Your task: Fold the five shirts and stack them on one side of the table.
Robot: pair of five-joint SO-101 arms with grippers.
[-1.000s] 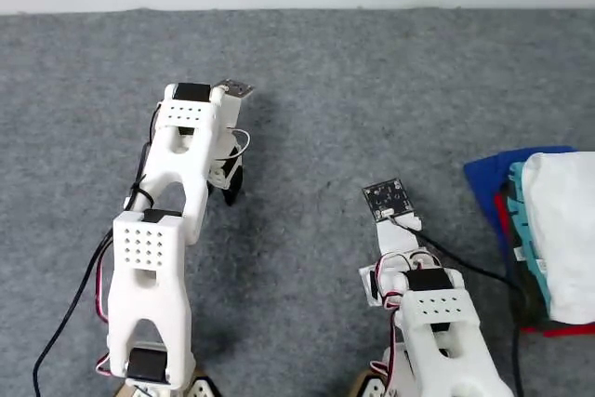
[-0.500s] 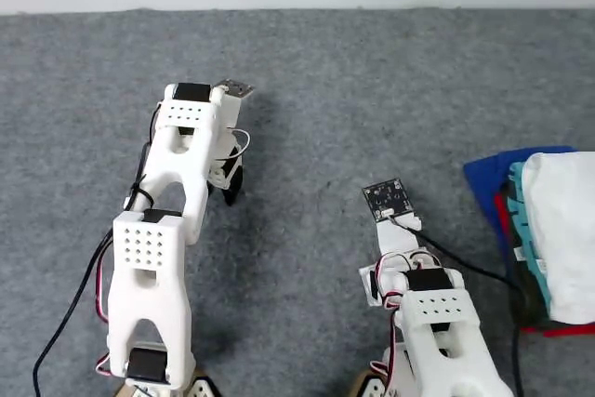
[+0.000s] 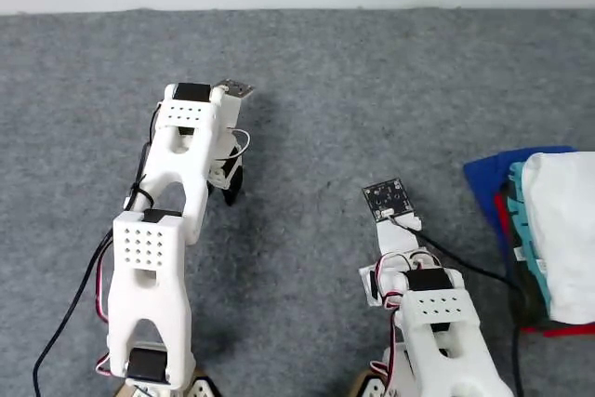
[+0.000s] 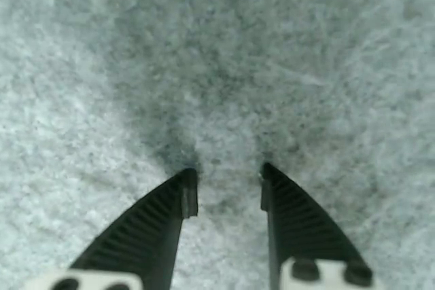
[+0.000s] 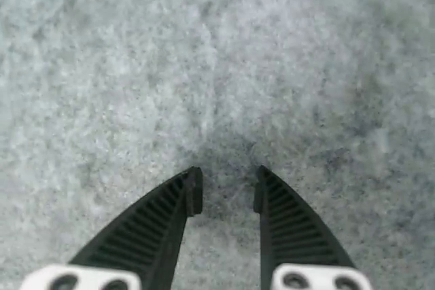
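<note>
Left pincer point(image 4: 228, 183) and right pincer point(image 5: 228, 180) both parted, pointing down

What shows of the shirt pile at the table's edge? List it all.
The shirt pile lies flat on the grey felt-like table, at its right side, cut off by the picture's edge. A folded white shirt tops it; teal, blue and red cloth edges peek out beneath. It looks like soft fabric.

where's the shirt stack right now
In the high view the shirt stack lies at the grey table's right edge, white shirt on top, beside an arm.
</note>
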